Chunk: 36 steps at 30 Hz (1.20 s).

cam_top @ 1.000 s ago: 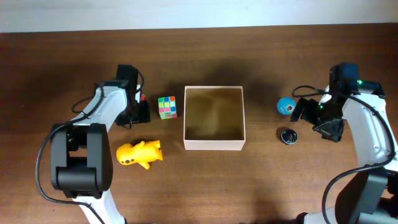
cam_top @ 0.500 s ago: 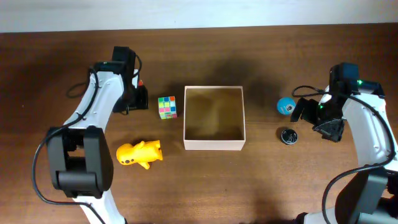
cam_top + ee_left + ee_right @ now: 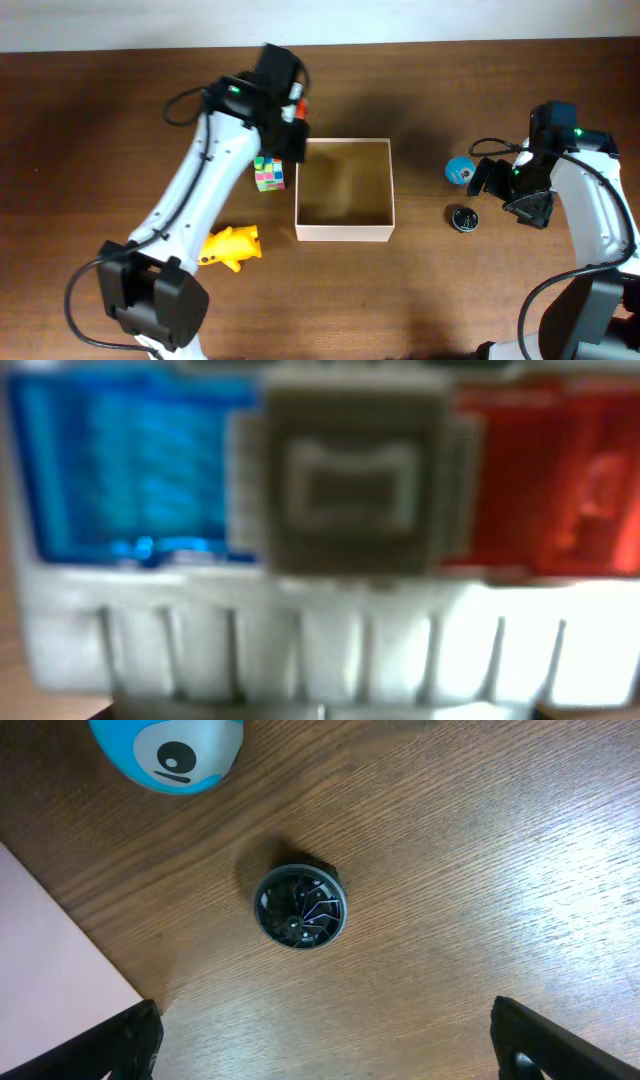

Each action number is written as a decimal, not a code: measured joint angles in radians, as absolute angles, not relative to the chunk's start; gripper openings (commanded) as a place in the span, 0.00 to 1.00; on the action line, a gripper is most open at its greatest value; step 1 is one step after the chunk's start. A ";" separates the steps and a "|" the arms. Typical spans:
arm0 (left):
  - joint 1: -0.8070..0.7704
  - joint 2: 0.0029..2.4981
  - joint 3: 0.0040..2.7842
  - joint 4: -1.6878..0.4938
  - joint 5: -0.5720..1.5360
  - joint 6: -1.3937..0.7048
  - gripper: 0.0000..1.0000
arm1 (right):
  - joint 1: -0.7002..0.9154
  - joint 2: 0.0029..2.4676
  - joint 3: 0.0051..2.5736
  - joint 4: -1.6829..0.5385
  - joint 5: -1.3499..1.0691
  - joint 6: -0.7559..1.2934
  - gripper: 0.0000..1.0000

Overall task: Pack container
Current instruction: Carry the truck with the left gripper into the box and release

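The container [image 3: 343,233] is a square open cardboard box, white outside and tan inside, empty at the table's middle. Its white wall also shows in the right wrist view [image 3: 45,970]. My left gripper [image 3: 294,128] hangs by the box's far left corner, shut on a blue, red and white toy [image 3: 320,530] that fills the blurred left wrist view. My right gripper [image 3: 320,1050] is open and empty, just short of a black round disc [image 3: 301,906] on the table, which also shows in the overhead view [image 3: 463,218].
A colourful puzzle cube [image 3: 268,172] and a yellow animal toy [image 3: 225,246] lie left of the box. A blue ball with an eye [image 3: 459,169] sits right of it and shows in the right wrist view [image 3: 170,750].
My left arm has swung right with the toy, from left of the puzzle cube to the box's far left corner. The right arm has not moved.
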<state>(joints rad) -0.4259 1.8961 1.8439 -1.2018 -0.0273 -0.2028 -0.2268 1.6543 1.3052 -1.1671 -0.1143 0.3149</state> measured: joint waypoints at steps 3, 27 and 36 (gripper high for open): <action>-0.474 1.896 1.826 -1.192 -0.027 -0.244 0.28 | -0.227 1.654 1.305 -1.167 -0.114 0.314 0.99; -0.569 1.894 1.521 -0.910 -0.023 -0.461 0.73 | -0.227 1.654 1.305 -1.174 -0.114 0.315 0.99; -0.569 1.894 1.526 -0.910 -0.022 -0.469 0.77 | -0.227 1.654 1.305 -1.174 -0.114 0.314 0.99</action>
